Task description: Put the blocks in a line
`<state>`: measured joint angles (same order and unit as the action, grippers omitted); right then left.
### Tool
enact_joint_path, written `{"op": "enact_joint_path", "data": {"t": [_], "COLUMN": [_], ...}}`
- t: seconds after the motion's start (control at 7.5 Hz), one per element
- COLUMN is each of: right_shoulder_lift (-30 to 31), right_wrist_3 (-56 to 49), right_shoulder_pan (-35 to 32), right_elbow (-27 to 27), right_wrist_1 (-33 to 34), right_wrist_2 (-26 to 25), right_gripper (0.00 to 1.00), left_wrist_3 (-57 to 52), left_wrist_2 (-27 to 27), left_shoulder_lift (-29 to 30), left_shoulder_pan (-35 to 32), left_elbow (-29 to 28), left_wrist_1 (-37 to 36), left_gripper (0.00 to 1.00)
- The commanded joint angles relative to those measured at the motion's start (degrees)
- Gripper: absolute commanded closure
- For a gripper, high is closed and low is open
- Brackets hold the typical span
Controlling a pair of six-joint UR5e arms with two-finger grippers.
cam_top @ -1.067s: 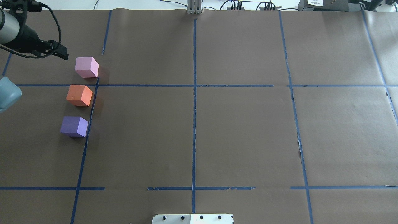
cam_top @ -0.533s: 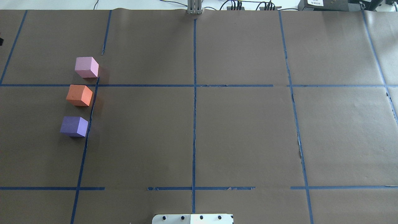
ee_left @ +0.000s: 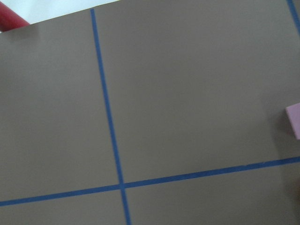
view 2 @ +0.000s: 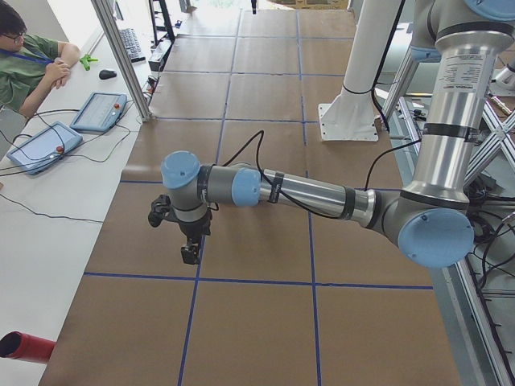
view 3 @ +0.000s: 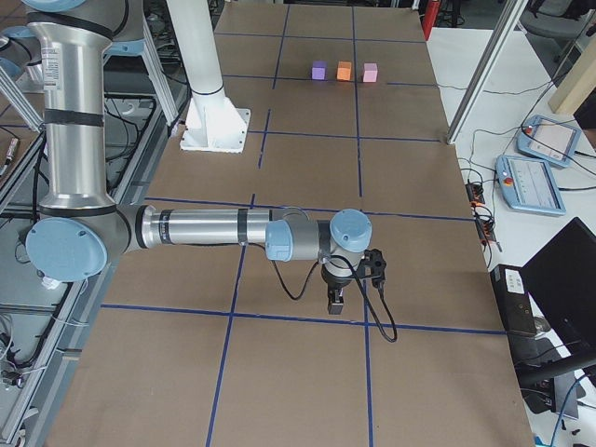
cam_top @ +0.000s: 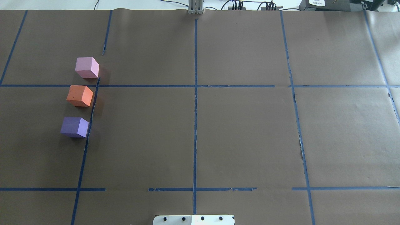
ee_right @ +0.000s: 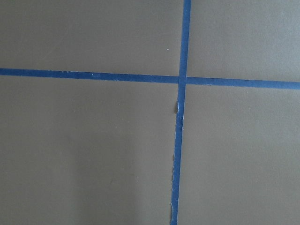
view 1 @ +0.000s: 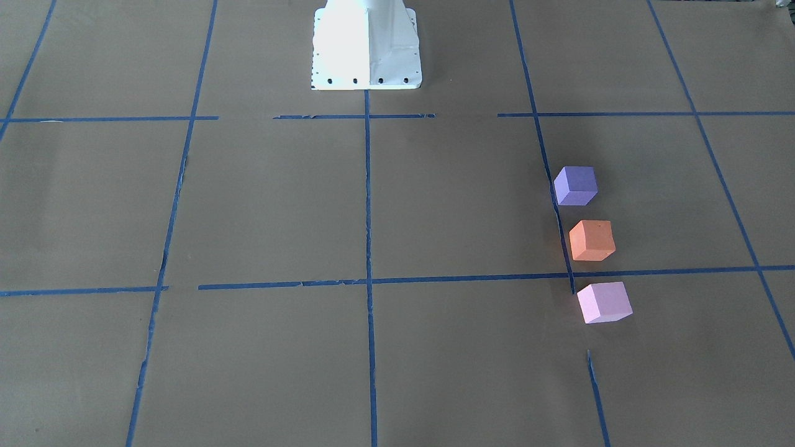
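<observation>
Three foam cubes stand in a line at the table's left side, next to a blue tape line: pale pink block (cam_top: 87, 67) farthest, orange block (cam_top: 79, 95) in the middle, violet-purple block (cam_top: 74, 126) nearest. They stand apart, untouched. They also show in the front view: purple (view 1: 575, 185), orange (view 1: 592, 240), pink (view 1: 604, 302). My left gripper (view 2: 191, 253) hangs over the table's left end, away from the blocks. My right gripper (view 3: 336, 303) hangs over the right end. Both show only in side views, so I cannot tell whether they are open or shut.
Brown paper with a blue tape grid covers the table. The white robot base plate (cam_top: 193, 219) sits at the near edge. An operator (view 2: 32, 60) and teach pendants (view 2: 98, 110) are beyond the far edge, around the middle. A red roll (view 2: 20, 344) lies toward the left end.
The left arm has drawn back out of the overhead view to the left. The three blocks have not moved.
</observation>
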<state>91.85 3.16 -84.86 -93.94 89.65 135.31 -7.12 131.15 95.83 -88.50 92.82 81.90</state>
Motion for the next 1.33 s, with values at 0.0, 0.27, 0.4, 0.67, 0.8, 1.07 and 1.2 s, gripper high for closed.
{"op": "enact_joint_path", "data": {"t": [0.0, 0.27, 0.4, 0.67, 0.8, 1.07, 1.2], "right_shoulder_lift": [0.00, 0.00, 0.00, 0.00, 0.00, 0.00, 0.00], "right_wrist_3": [0.00, 0.00, 0.00, 0.00, 0.00, 0.00, 0.00], "right_shoulder_pan": [-0.04, -0.04, -0.04, -0.04, 0.04, -0.04, -0.04], "right_elbow": [0.07, 0.07, -0.01, -0.01, 0.07, 0.07, 0.07], "right_wrist_1": [0.00, 0.00, 0.00, 0.00, 0.00, 0.00, 0.00], "right_wrist_2": [-0.05, 0.04, 0.04, -0.05, -0.05, -0.05, 0.04], "right_gripper": [0.00, 0.00, 0.00, 0.00, 0.00, 0.00, 0.00], "left_wrist_3": [-1.05, -1.05, -1.05, -0.88, -0.79, -0.44, -0.35], "left_wrist_2": [1.65, 1.65, 1.65, 1.65, 1.65, 1.65, 1.65], "left_shoulder_lift": [-2.06, -1.70, -1.79, -1.70, -1.70, -1.44, -1.35], "left_shoulder_pan": [-0.10, -0.01, -0.01, -0.01, -0.01, -0.01, -0.01], "left_elbow": [-2.98, -5.62, -6.51, -6.34, -6.34, -6.08, -6.16], "left_wrist_1": [0.10, 2.89, 4.39, 4.23, 4.23, 4.14, 4.05], "left_gripper": [0.00, 0.00, 0.00, 0.00, 0.00, 0.00, 0.00]}}
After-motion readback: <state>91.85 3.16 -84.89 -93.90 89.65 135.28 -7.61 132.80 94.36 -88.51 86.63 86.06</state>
